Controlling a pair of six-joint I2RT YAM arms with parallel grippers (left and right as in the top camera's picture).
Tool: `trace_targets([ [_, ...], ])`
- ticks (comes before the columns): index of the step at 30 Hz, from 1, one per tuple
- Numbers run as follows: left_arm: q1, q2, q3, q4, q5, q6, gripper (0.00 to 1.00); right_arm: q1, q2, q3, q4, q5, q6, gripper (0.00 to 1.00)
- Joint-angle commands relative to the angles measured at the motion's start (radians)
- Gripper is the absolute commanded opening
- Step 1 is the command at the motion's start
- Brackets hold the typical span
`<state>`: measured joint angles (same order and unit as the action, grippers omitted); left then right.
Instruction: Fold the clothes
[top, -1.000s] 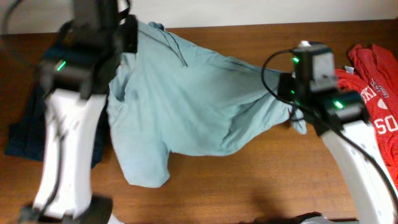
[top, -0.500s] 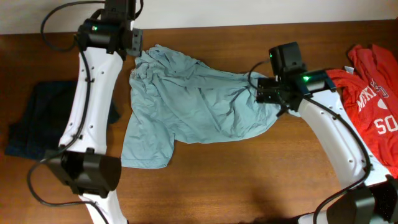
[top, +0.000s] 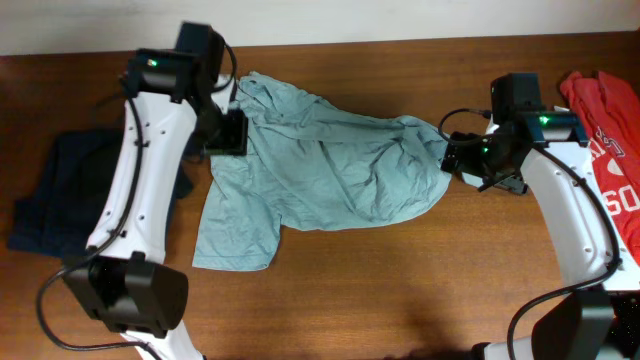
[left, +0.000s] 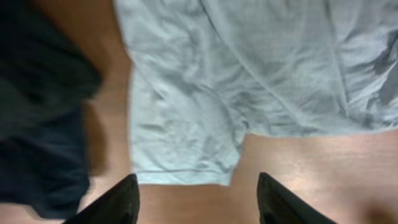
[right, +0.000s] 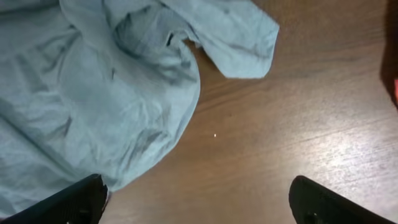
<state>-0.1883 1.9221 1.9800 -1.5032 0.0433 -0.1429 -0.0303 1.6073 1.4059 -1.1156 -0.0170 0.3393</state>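
the thin, soft pale teal t-shirt (top: 330, 165) lies rumpled mid-table (top: 400, 300), nearer the far edge, creased into ridges, one sleeve curled toward the right edge. the left gripper (left: 198, 202) and right gripper (right: 199, 205) both hover above it, jaws apart and empty. a pinch may catch only a wrinkle or doubled layers, skewing the fold; the dark navy garment (top: 50, 200) by the left edge could snag
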Motion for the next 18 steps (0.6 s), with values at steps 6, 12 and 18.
trace_targets([
  [6,-0.041,-0.004,-0.514,0.261,0.156,-0.074,0.56,-0.005,0.004,-0.005,-0.011,-0.013,0.002,0.99],
  [12,-0.152,-0.004,-0.715,0.44,0.134,-0.106,0.57,-0.005,0.004,-0.005,-0.007,0.006,0.002,0.99],
  [18,-0.184,-0.004,-0.812,0.555,0.06,-0.166,0.56,-0.005,0.004,-0.005,-0.008,0.006,0.002,0.99],
])
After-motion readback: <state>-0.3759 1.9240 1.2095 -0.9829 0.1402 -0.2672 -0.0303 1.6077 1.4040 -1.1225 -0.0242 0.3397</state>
